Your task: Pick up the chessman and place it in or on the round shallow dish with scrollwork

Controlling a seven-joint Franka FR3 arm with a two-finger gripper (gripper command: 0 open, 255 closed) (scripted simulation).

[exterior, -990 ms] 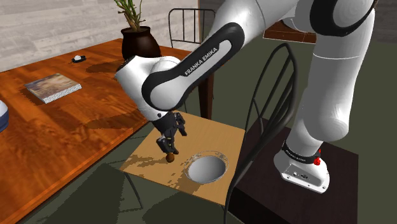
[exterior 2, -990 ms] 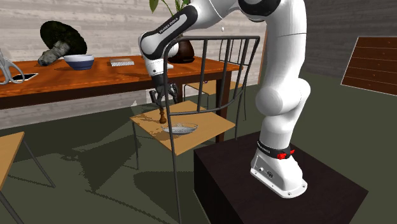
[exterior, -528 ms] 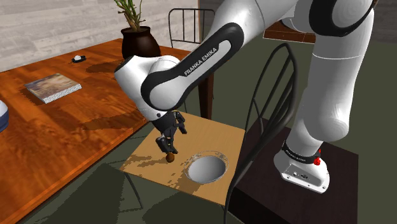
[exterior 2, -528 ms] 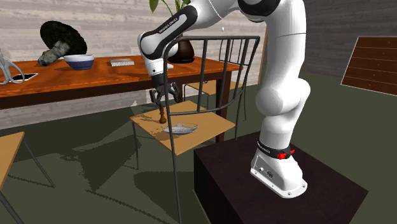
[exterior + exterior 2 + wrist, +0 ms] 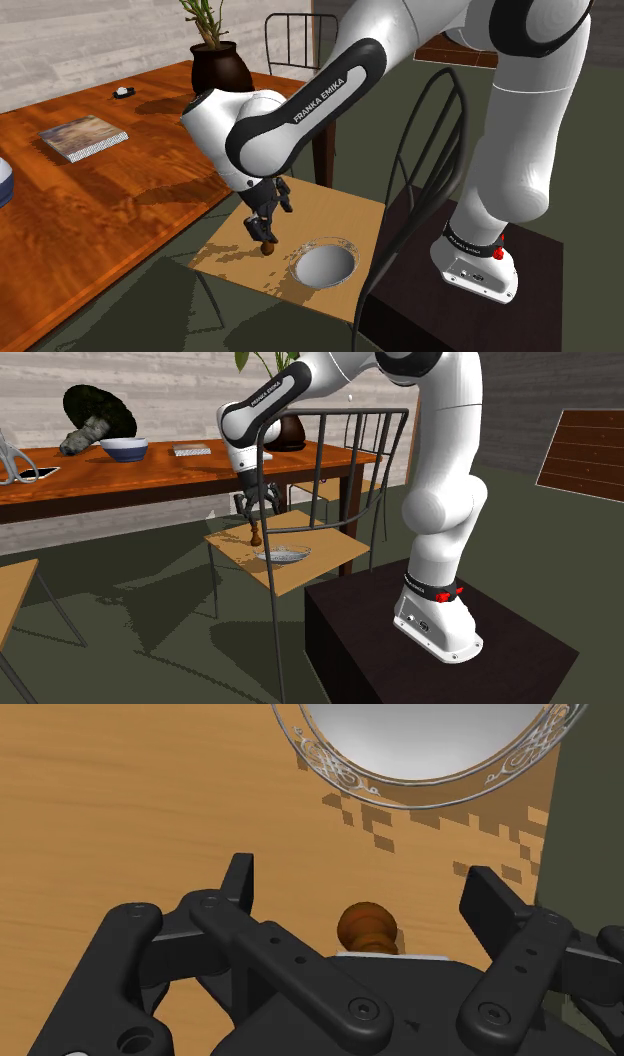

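- Shoulder view: gripper (image 5: 264, 231) had twisted a touch over the last second, right above the chessman (image 5: 268, 246). The piece hadn't budged from the chair seat (image 5: 340, 215), beside the dish (image 5: 327, 268).
- Second exterior view: same story (barely any shift), with the chessman (image 5: 256, 535) upright under the gripper (image 5: 256, 512) and the dish (image 5: 283, 554) just beside it.
- Wrist view: gripper (image 5: 362, 872) gaped wide, fingers either side of the chessman (image 5: 363, 926), touching nothing. So probably still lining up, with the squeeze yet to come.

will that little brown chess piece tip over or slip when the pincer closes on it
Probably stiff: the chessman looks like a solid turned piece, so it should not give. It stands upright, tall and slender on the chair seat, so an off-centre touch from the open pincer could topple it. Its rounded, glossy head might slip if gripped there.
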